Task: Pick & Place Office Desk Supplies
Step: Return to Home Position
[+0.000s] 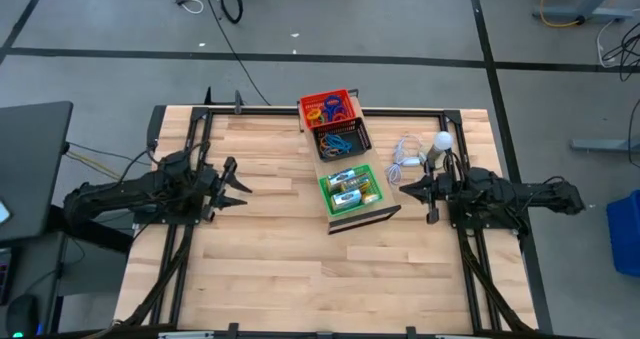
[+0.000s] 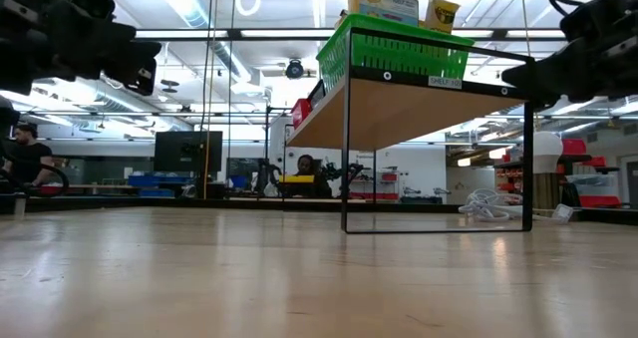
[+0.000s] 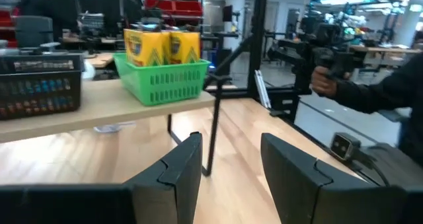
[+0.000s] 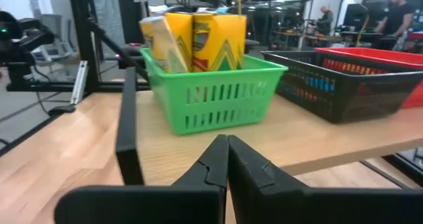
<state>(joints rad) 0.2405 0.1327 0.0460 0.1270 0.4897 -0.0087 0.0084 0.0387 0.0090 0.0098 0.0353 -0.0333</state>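
Green basket (image 1: 351, 189) shelved, 12 o'clock | left gripper (image 1: 242, 184) 9 o'clock, part open | right gripper (image 1: 404, 188) 3 o'clock, closed, empty | risk: right arm could snag cable (image 1: 402, 152)

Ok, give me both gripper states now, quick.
Left gripper: open, holding nothing.
Right gripper: closed, holding nothing.
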